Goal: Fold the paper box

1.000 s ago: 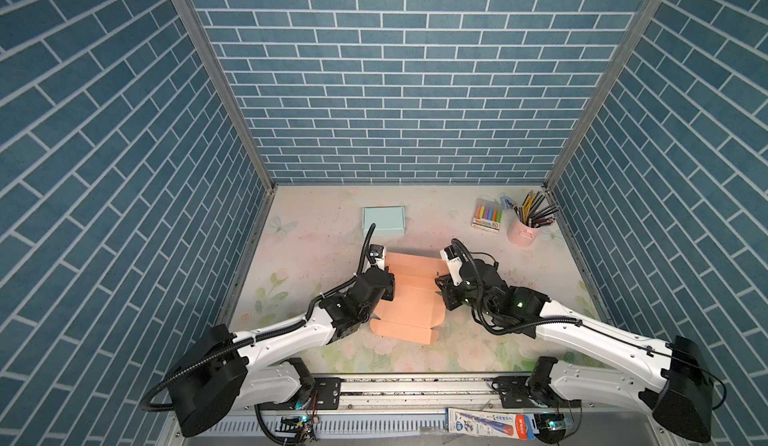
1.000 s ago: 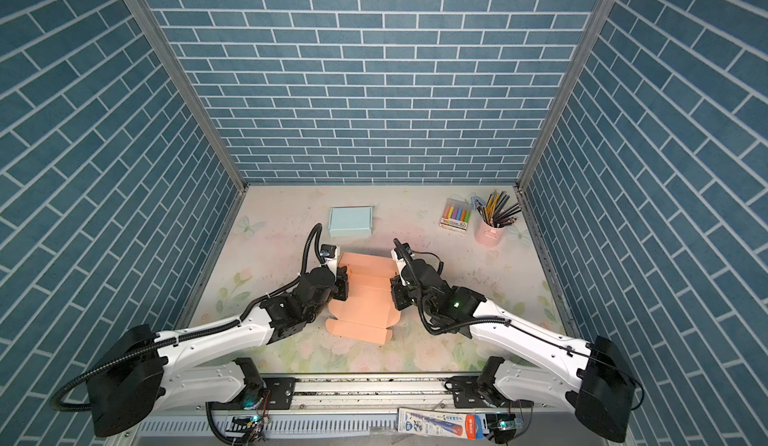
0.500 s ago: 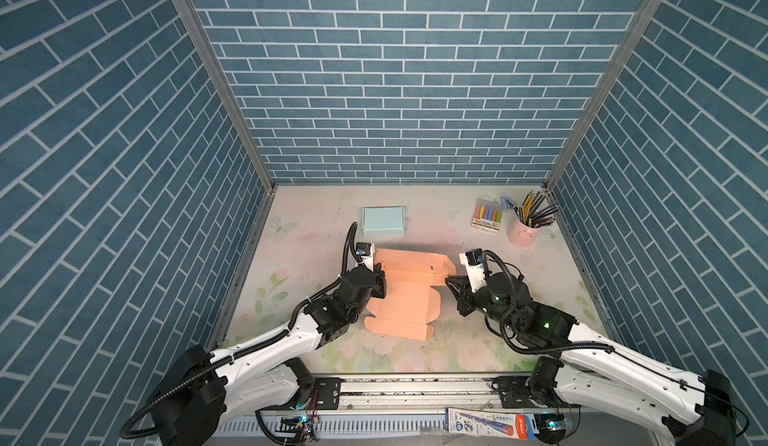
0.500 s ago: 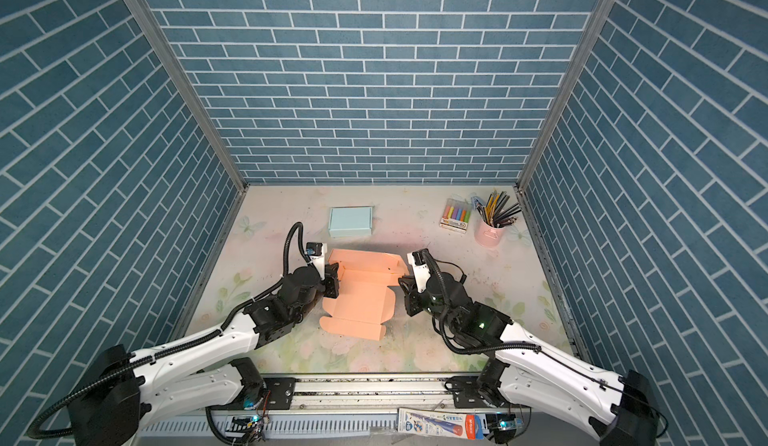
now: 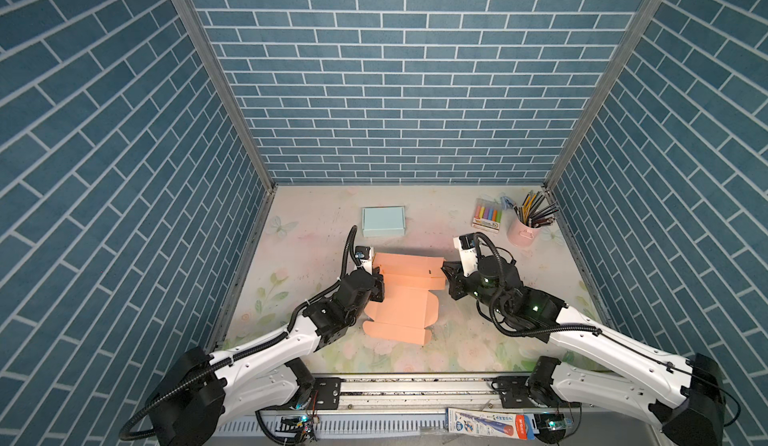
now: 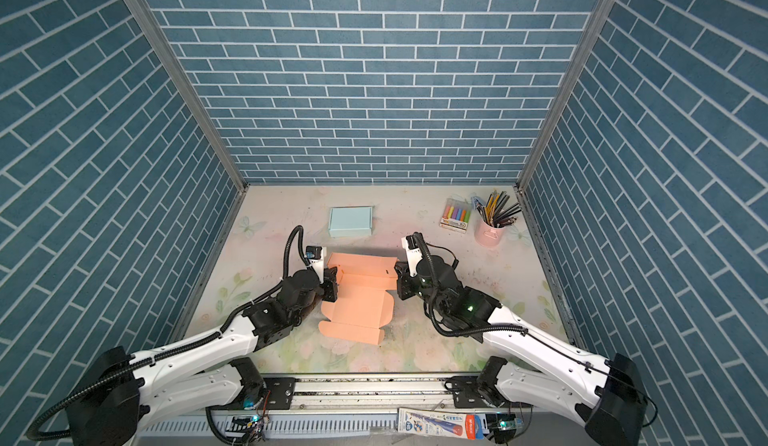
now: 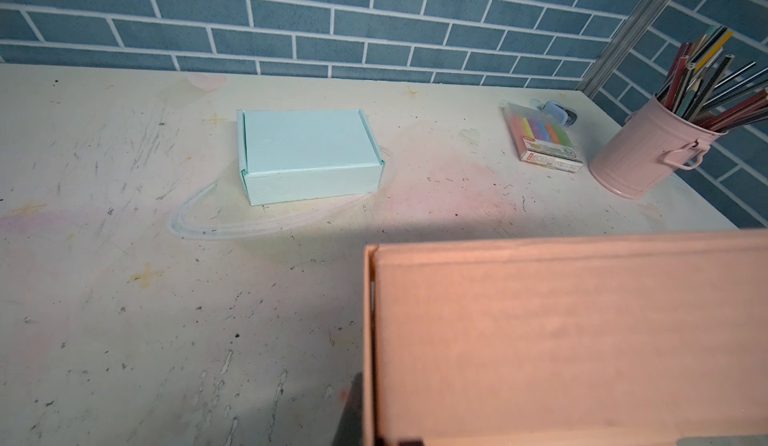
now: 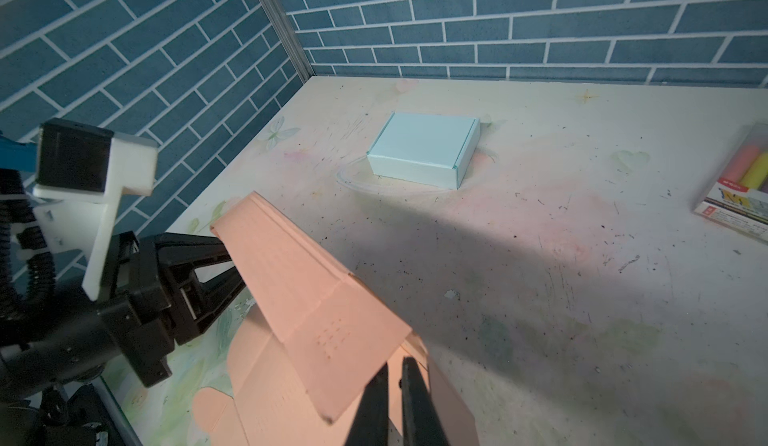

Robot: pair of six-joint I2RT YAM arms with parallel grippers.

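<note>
Stood at raising rear wall (image 5: pixel 409 264) of box (image 5: pixel 405 302), centre of table (image 5: pixel 299 257). Pinched its ends with left gripper (image 5: pixel 379 277) and right gripper (image 5: pixel 447 275), jaws nearly closed on them. Likely called next for tipping wall forward evenly, both grips level.

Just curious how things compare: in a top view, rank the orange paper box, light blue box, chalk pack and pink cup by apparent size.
1. orange paper box
2. light blue box
3. chalk pack and pink cup: about alike, left unranked.
</note>
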